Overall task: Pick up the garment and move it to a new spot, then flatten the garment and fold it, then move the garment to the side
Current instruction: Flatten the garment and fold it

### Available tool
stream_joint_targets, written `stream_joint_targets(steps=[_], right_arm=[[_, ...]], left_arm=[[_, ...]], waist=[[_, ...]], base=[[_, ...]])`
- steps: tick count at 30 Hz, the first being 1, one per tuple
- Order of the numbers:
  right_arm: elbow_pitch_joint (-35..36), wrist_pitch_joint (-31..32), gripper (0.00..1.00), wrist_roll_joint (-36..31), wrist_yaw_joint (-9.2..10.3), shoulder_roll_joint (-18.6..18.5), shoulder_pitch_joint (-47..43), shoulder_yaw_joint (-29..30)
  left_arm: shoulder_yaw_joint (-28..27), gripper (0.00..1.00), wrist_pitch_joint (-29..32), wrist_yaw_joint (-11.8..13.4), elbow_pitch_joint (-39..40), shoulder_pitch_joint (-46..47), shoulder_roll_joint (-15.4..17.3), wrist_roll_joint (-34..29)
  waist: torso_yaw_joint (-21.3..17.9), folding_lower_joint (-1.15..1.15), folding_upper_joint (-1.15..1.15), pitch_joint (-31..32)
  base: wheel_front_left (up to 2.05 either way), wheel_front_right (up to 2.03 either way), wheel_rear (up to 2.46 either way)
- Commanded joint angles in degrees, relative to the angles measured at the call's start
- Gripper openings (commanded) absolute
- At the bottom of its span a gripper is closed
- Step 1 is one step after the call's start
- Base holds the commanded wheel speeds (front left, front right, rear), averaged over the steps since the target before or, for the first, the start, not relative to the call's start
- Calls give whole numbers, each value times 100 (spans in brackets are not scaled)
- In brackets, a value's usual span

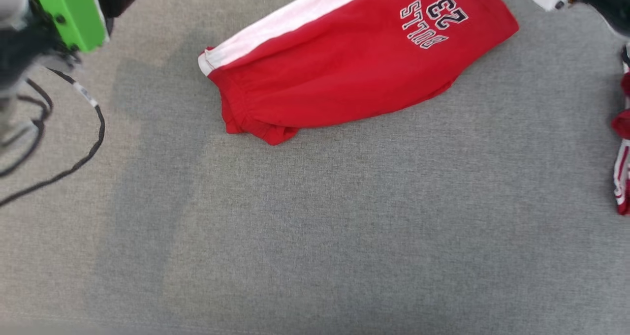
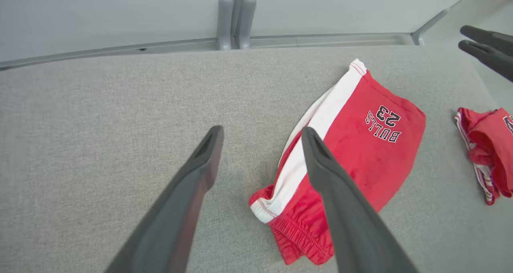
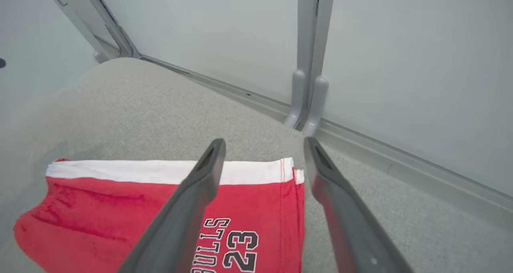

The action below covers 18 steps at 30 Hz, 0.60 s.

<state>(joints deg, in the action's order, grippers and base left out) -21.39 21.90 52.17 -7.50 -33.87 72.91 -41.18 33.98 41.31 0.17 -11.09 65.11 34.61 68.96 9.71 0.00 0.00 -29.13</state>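
Item: red Bulls shorts (image 1: 344, 74), number 23, lying folded lengthwise on the grey fabric table top (image 1: 315, 236), white side stripe running along one edge, waistband end bunching a little

Left claw (image 2: 261, 132): fingers standing spread, pinching nothing; the shorts are lying just ahead and to one side of its tips, waistband end nearest

Right claw (image 3: 264, 142): fingers standing spread, pinching nothing; the striped hem corner is sitting beneath and between its tips

Also present: second red garment (image 2: 487, 152), lying well beyond the shorts from the left claw; black cable (image 1: 83, 153) looping beside the left arm

Hazards, judged: a pinch catching the top layer alone is likely to be peeling the fold open during the sideways move; uneven pulling by the two claws is risking a skewed stack; sliding too far is risking overlap with the second garment; the cable is inviting a snag
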Motion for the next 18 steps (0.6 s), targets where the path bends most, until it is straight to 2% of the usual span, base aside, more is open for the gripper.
stream_joint_targets(steps=[1,5,9,12,15,18], right_arm=[[-122,-478,100,-104,2,-36,-242,44],[-631,-1661,100,-289,2,50,-710,227],[-1303,-2267,100,-358,-1,288,-1041,392],[-1829,-2322,100,-327,2,375,-1127,421],[-2341,-2006,100,-191,1,474,-1121,332],[-2726,-1509,100,-129,1,470,-949,158]], left_arm=[[-55,100,-479,-21,12,-225,-5,-297],[-176,100,-2031,74,75,-833,-157,-957],[-90,100,-3303,211,180,-1425,-222,-1697],[-82,100,-4070,414,319,-1820,-353,-2034],[-34,100,-4712,609,392,-2286,-576,-2234],[43,100,-5079,704,424,-2703,-814,-2205]], waist=[[-12,0,0,326],[52,0,0,496],[167,0,0,552],[304,0,0,553],[487,0,0,545],[653,0,0,521]], base=[[0,0,0],[0,0,0],[0,0,0],[0,0,0],[0,0,0],[0,0,0]])
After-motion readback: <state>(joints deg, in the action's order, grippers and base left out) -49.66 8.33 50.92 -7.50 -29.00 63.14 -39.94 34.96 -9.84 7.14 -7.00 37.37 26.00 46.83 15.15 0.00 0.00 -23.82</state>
